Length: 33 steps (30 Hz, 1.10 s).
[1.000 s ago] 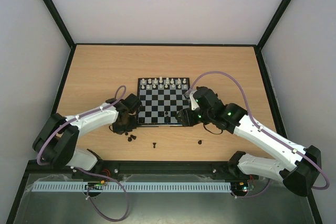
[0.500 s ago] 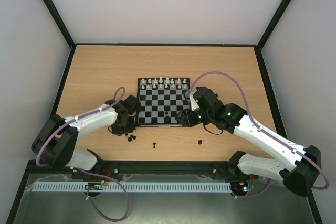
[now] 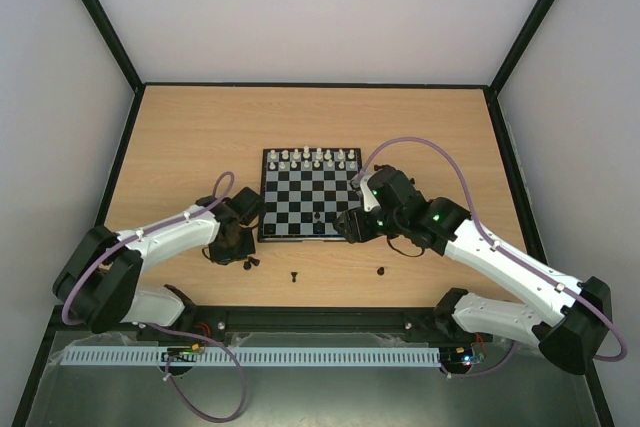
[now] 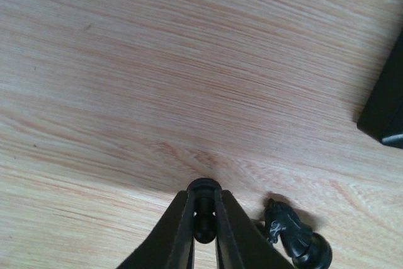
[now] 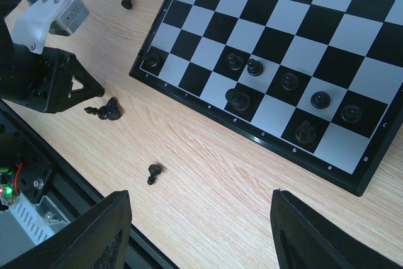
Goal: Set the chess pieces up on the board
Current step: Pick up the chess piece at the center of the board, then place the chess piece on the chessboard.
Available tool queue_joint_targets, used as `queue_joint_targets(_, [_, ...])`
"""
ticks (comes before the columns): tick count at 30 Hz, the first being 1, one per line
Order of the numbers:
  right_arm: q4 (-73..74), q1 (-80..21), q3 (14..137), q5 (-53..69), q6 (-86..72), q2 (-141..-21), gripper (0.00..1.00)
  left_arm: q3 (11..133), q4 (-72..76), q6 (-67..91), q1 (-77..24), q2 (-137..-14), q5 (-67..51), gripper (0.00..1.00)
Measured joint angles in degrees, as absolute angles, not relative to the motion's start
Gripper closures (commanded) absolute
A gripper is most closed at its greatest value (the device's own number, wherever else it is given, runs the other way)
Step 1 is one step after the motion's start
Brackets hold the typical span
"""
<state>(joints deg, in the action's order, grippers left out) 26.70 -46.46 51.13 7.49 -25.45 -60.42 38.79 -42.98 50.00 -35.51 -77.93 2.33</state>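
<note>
1. two left fingers [image 4: 178,234] are clenching a small black piece [image 4: 203,206] low over the bench [image 4: 189,61], just off the board [image 4: 385,108] corner.
2. we are judging the lift should be going straight up, clearing the fallen knight [image 4: 286,231] beside it.
3. we are wanting the pinch centred so the round head is not slipping.
4. right fingers [image 5: 94,237] are hanging spread and empty beside the board's near edge.
</note>
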Motion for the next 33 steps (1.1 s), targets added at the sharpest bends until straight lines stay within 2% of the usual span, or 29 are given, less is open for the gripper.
queue_joint_targets(2, [26.7, -46.5, 51.1, 7.5, -25.5, -60.4, 0.39, 38.8, -43.0, 50.0, -35.6, -78.0, 2.4, 0.98])
queue_joint_targets(10, [26.7, -46.5, 51.1, 7.5, -25.5, -60.4, 0.39, 42.1, -46.4, 49.0, -35.8, -78.3, 3.0, 0.98])
queue_joint_targets(16, [26.7, -46.5, 51.1, 7.3, -25.5, -60.7, 0.39, 61.5, -52.2, 44.4, -36.1, -85.7, 6.1, 0.98])
queue_joint_targets(22, [26.7, -46.5, 51.1, 5.4, -25.5, -60.8, 0.39, 75.5, -53.0, 39.3, -37.5, -96.2, 6.7, 0.98])
queue_joint_targets(33, [26.7, -46.4, 51.1, 3.5, -25.5, -61.3, 0.39, 79.4, -51.3, 35.1, -40.6, -107.9, 4.5, 0.96])
